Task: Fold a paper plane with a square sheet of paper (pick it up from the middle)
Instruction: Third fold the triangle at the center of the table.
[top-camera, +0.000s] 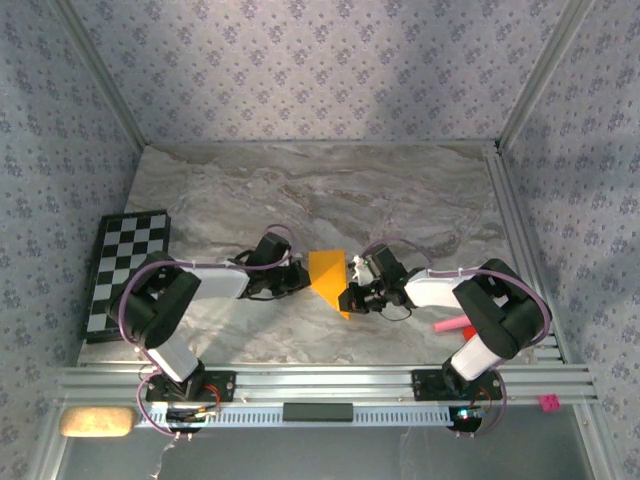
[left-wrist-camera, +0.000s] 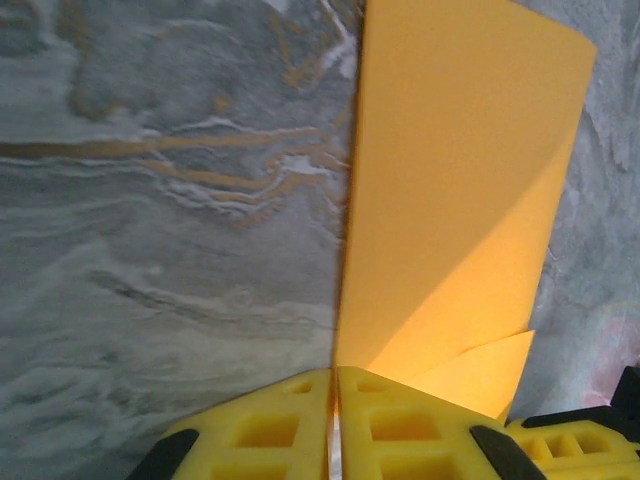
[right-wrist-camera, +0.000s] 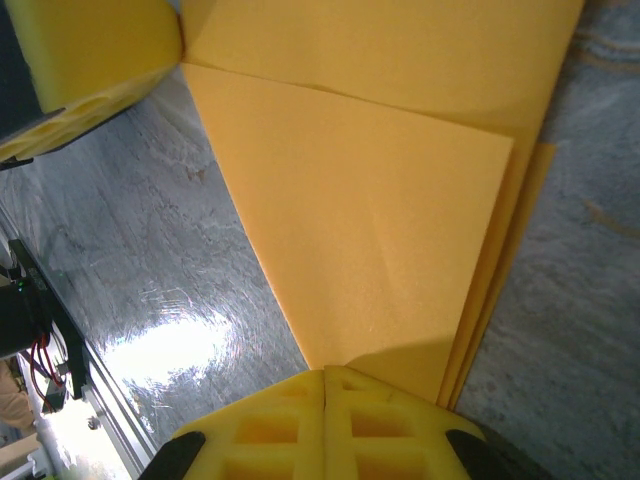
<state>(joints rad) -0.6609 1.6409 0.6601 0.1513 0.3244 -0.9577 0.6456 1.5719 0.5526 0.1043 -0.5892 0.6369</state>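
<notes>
We are pinching the paper (top-camera: 328, 272) with right gripper (right-wrist-camera: 325, 388) clamped on it and left gripper still closing (edges want aligning before creasing).

The left arm (top-camera: 205, 285) and the right arm (top-camera: 435, 290) share one build: each has a white middle link between bulky black joint housings. Thin lilac cables (top-camera: 122, 310) loop along each arm. Their black bases (top-camera: 183, 388) are bolted onto the silver rail (top-camera: 330, 380). The left fingers (left-wrist-camera: 260, 430) and right fingers (right-wrist-camera: 385, 425) are yellow blocks with rectangular pockets and black trim.
</notes>
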